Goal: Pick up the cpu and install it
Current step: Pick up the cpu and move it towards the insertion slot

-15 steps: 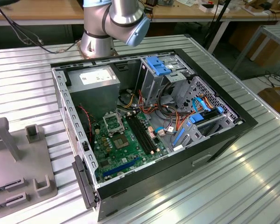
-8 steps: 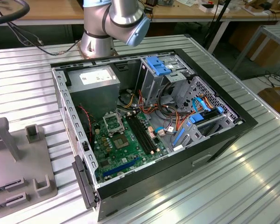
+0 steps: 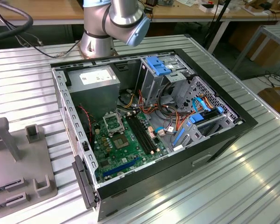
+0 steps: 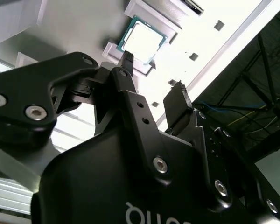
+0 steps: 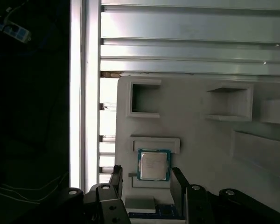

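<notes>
The cpu (image 5: 153, 164) lies on a grey tray (image 5: 205, 149) below the parted end effector (image 5: 147, 181).

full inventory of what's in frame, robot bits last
cpu: 1, silver face with green edge, seated in a recess of the holder
holder: 1, grey, on the table at the exterior view's left
computer case: 1, black, open, middle of the table
motherboard: 1, green, on the case floor
socket: 1, metal-framed, on the motherboard
power supply: 1, grey, far corner of the case
table: 1, silver, ribbed, under everything
arm: 1, silver with a blue cap, behind the case
hand: 1, black, open, fingers apart with the cpu seen between them in both wrist views
</notes>
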Motion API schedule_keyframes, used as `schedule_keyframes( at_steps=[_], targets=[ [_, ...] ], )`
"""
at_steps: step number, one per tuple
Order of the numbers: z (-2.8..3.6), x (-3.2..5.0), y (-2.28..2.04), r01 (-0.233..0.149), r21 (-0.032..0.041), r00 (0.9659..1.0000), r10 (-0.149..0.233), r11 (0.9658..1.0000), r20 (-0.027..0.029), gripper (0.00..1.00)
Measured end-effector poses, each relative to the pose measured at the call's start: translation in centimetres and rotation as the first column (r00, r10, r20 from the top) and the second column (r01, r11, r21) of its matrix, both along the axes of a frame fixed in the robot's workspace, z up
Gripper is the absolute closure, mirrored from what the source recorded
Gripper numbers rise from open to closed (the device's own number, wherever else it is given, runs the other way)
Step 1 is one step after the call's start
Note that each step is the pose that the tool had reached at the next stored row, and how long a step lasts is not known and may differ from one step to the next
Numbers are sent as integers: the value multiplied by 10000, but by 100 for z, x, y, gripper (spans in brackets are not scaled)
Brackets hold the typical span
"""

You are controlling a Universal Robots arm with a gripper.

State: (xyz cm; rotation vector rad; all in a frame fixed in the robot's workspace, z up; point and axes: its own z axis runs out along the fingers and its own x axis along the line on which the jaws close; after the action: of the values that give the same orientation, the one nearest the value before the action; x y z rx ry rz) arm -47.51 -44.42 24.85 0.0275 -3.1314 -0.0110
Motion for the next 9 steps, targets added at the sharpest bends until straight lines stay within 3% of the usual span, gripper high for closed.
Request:
schedule_keyframes(
  at_steps=[9],
  targets=[
    [-212, 46, 1, 2, 1, 10000, -2, 10000, 2, 46]
  ],
)
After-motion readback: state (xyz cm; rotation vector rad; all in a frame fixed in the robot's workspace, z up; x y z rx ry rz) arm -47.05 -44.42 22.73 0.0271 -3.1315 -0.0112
